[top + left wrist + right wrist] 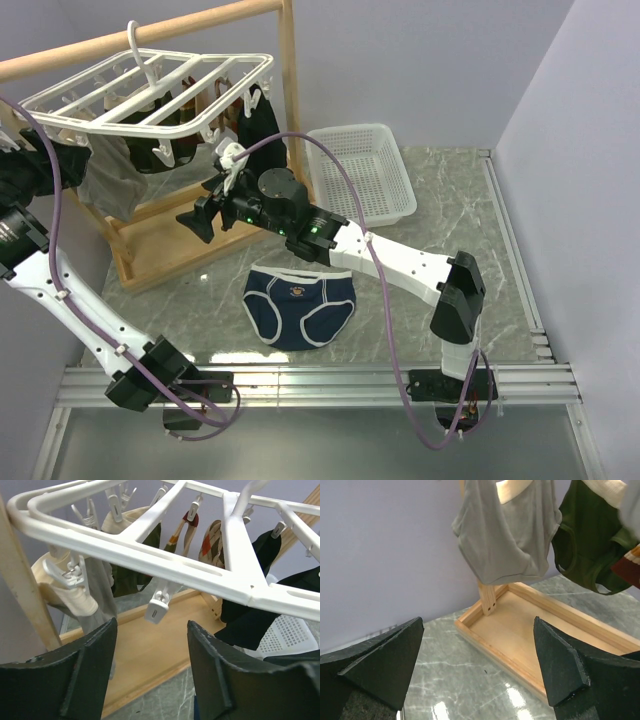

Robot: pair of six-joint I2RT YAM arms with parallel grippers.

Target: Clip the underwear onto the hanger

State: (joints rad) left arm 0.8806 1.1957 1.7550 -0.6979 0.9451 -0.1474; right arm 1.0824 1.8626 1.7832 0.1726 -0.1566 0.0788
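Navy underwear lay flat on the tabletop near its front edge, untouched. The left pincer and right pincer were up by the white hanger, both apart and empty. The pick-up looked not yet begun. Next, one pincer needed to drop and pinch the waistband.

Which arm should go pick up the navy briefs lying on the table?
Probably the right. The right gripper hangs open and empty, nearer the navy-blue white-trimmed fabric briefs on the marble table. The left gripper is up under the white plastic grid hanger, facing a clip.
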